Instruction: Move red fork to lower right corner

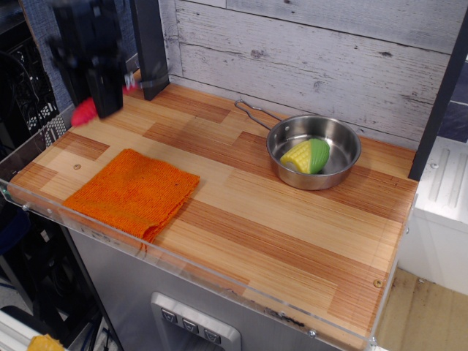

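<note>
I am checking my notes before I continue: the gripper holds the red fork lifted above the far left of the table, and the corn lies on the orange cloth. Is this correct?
Not quite. The corn lies in the metal pan, not on the orange cloth, which is bare. The observation.image view shows this. The gripper does hold the red fork lifted at the far left.

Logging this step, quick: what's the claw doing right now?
Claw: closed on the fork, lifted off the table.
</note>
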Robot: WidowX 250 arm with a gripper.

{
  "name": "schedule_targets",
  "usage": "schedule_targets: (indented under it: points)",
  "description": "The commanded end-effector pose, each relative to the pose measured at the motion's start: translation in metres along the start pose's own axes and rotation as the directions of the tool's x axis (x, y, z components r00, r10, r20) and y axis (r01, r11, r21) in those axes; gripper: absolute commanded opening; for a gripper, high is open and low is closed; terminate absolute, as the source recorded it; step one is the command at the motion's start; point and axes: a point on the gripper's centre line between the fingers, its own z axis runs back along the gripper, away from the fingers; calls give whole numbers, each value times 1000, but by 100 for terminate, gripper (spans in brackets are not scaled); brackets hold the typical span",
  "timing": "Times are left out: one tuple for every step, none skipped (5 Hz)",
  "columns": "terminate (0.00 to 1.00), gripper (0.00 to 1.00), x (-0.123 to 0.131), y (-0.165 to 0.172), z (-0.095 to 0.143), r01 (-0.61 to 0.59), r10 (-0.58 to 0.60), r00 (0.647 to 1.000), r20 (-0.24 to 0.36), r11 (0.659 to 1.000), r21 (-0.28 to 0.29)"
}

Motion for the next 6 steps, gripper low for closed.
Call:
schedule_targets:
  points:
    - [0,0,-1,-65,-4,149,-146,988,-50,987,61]
    - [0,0,-2,-102,-35,181,-177,983,-49,981,77]
    - [0,0,3,-130,-46,102,-109,992,55,988,115]
    - [0,0,6,-155,-40,96,-113,987,116,985,143]
    - [0,0,-1,-173,-34,16,-40,988,152,987,157]
    - [0,0,-11,-187,-35,-63,34,985,172,983,171]
